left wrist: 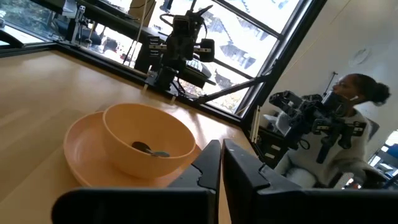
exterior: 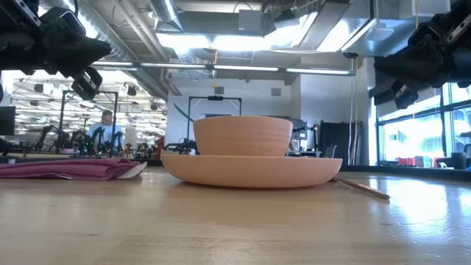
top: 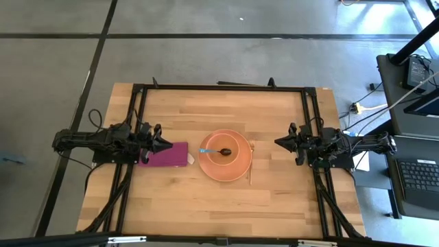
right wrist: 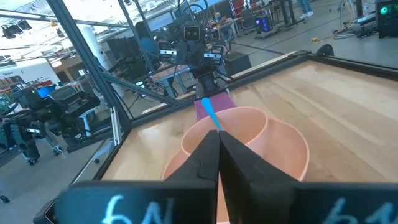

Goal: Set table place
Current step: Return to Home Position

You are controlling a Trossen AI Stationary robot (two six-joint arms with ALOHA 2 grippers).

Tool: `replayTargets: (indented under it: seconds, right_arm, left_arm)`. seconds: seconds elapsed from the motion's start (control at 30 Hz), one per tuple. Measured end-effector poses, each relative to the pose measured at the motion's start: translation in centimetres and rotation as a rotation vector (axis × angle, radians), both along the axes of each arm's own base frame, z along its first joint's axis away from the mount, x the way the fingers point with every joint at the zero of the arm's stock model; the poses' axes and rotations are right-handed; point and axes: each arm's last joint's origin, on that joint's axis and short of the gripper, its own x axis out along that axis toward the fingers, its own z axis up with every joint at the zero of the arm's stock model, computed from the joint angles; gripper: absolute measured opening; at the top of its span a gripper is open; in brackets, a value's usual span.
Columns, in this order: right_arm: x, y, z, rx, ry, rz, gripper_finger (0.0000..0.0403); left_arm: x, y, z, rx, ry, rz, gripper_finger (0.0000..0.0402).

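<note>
The salmon-orange plate [top: 236, 169] lies mid-table with the matching bowl [top: 226, 145] standing on it. The dark spoon [top: 218, 151] rests in the bowl, its blue handle [top: 205, 151] leaning over the rim toward the table's left. Left of the plate, the magenta napkin [top: 167, 155] lies flat and folded. The slim gold fork [top: 251, 162] lies on the table by the plate's right rim. My left gripper [top: 167, 144] hovers shut over the napkin's far edge, raised well above it [exterior: 90, 79]. My right gripper [top: 278, 142] hovers shut to the right of the fork, also raised.
The light wood table [top: 206, 206] has bare planks on its near and far sides inside the black frame [top: 219, 88]. A desk with a laptop [top: 418, 178] stands off the right edge. A person [left wrist: 354, 118] sits beyond the table.
</note>
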Motion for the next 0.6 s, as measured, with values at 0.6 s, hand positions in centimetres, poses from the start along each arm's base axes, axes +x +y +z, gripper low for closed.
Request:
replayTargets:
  seconds: [0.6]
  right_arm:
    - [0.00, 0.00, 0.00, 0.000, 0.000, 0.000, 0.0010]
  left_arm:
    - [0.00, 0.00, 0.00, 0.000, 0.000, 0.000, 0.0036]
